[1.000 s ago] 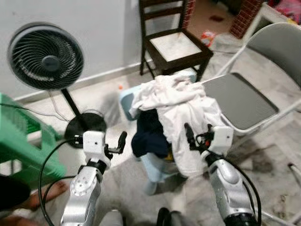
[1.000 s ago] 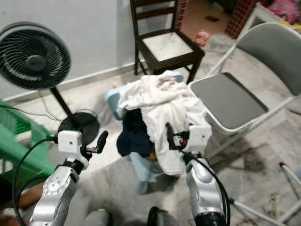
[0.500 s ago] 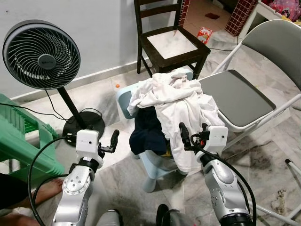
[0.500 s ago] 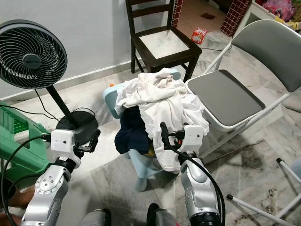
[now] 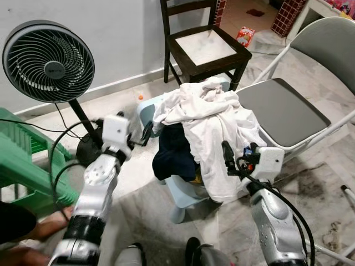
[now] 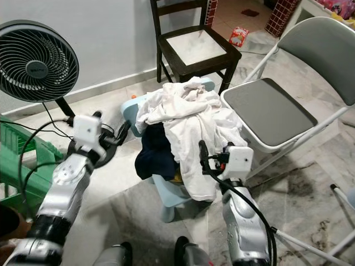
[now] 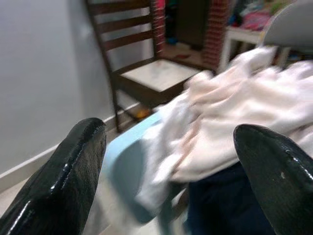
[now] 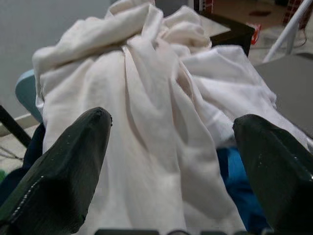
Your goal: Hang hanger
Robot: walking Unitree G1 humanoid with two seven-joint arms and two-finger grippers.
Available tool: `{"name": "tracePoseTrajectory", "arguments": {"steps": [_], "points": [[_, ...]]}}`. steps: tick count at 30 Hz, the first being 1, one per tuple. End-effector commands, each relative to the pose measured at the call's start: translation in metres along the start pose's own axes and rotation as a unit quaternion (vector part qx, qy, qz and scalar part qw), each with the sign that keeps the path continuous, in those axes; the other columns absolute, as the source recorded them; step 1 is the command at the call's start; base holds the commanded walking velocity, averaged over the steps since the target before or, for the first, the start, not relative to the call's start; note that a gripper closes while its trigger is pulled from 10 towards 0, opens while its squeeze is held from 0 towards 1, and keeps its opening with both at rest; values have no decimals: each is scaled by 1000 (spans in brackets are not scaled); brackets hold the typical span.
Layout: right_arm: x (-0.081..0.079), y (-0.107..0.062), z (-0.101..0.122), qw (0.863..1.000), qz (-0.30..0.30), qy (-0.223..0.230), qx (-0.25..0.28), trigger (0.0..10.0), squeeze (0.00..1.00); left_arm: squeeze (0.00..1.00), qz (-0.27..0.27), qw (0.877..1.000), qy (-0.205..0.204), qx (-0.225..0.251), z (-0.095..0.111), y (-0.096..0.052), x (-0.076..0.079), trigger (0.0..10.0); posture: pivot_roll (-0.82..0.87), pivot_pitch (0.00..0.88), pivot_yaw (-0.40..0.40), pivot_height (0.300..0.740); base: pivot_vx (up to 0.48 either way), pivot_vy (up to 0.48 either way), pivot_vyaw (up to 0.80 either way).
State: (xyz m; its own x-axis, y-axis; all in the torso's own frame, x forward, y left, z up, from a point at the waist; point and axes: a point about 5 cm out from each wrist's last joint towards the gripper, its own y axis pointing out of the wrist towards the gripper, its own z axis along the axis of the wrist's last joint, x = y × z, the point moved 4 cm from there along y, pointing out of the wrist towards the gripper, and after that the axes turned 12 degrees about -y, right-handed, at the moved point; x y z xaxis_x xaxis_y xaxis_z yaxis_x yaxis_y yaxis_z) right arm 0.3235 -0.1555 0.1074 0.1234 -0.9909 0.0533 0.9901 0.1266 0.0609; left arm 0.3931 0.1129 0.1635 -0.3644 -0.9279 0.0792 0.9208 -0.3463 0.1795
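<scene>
Your left end effector (image 5: 145, 133), fingers wide, sits at the left edge of the blue stool (image 5: 145, 115), farther from the clothes pile (image 5: 208, 119) than your wide-open right end effector (image 5: 228, 159); no hanger discernible.

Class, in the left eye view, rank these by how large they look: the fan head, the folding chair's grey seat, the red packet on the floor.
1. Fan head
2. Grey seat, clearly smaller
3. Red packet
</scene>
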Motion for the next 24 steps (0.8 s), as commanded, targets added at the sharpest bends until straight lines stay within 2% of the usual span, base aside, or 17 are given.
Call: {"name": "tracePoseTrajectory", "arguments": {"steps": [1, 3, 4, 5, 8, 14, 16, 20, 24], "points": [[2, -7, 4, 1000, 4, 0, 2, 10000, 0, 0, -21, 1000, 1, -20, -12, 2, 11, 10000, 133, 316, -25, 740, 0, 0, 0], [5, -15, 6, 1000, 7, 2, 3, 10000, 0, 0, -44, 999, -7, -26, -15, 9, 25, 10000, 108, 317, -14, 740, 0, 0, 0], [5, -15, 6, 1000, 7, 2, 3, 10000, 0, 0, -44, 999, -7, -26, -15, 9, 25, 10000, 108, 317, -14, 740, 0, 0, 0], [6, -19, 6, 1000, 9, 6, 0, 10000, 0, 0, -56, 998, -11, -28, -17, 11, 32, 10000, 99, 315, -9, 740, 0, 0, 0], [4, -27, 3, 1000, 19, 16, -9, 10000, 0, 0, -74, 997, -13, -34, -23, 13, 41, 10000, 84, 311, -3, 740, 0, 0, 0], [-4, -34, 3, 999, 41, 28, -16, 10000, 0, 0, -81, 996, -17, -41, -27, 15, 42, 10000, 76, 307, -1, 740, 0, 0, 0], [-16, -38, 5, 996, 78, 47, -19, 10000, 0, 0, -85, 995, -16, -44, -30, 16, 43, 10000, 73, 309, -3, 740, 0, 0, 0], [-27, -43, 7, 989, 122, 74, -26, 10000, 0, 0, -88, 995, -16, -48, -32, 16, 44, 10000, 73, 310, -7, 740, 0, 0, 0], [-30, -42, 6, 988, 132, 71, -29, 10000, 0, 0, -89, 995, -14, -46, -32, 17, 44, 10000, 80, 309, -10, 740, 0, 0, 0]]}}
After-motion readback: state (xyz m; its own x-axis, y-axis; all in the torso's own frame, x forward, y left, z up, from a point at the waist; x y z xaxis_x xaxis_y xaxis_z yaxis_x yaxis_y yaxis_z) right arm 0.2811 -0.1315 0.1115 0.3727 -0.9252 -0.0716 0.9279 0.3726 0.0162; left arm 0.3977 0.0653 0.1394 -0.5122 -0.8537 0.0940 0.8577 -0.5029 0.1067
